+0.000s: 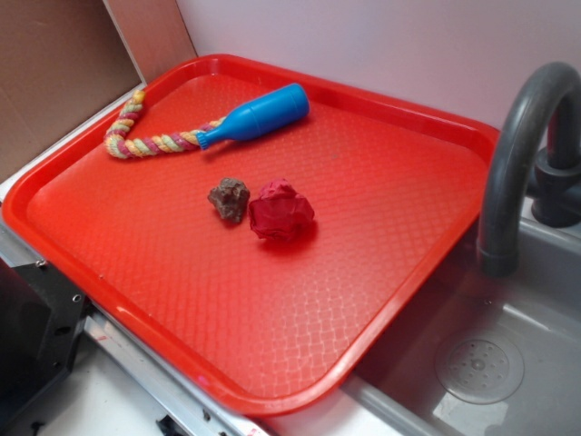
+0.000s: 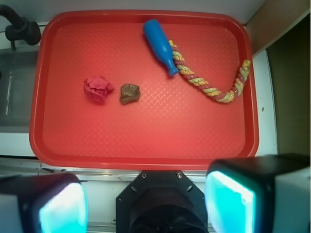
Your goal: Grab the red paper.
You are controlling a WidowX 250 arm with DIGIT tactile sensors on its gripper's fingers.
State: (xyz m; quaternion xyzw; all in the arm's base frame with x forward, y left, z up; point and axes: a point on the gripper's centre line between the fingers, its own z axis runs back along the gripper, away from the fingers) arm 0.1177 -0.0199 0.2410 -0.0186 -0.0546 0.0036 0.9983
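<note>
Exterior view: the red paper, a crumpled crimson ball, sits near the middle of the red tray, just beside a small brown lump on its left. A blue bottle-shaped toy with a braided rope lies toward the far edge. A grey faucet arches over the sink at right.

Wrist view: the gripper hangs well above the tray's near rim, its fingers spread wide apart and holding nothing. The paper lies left of centre on the tray, well clear of them.
</note>
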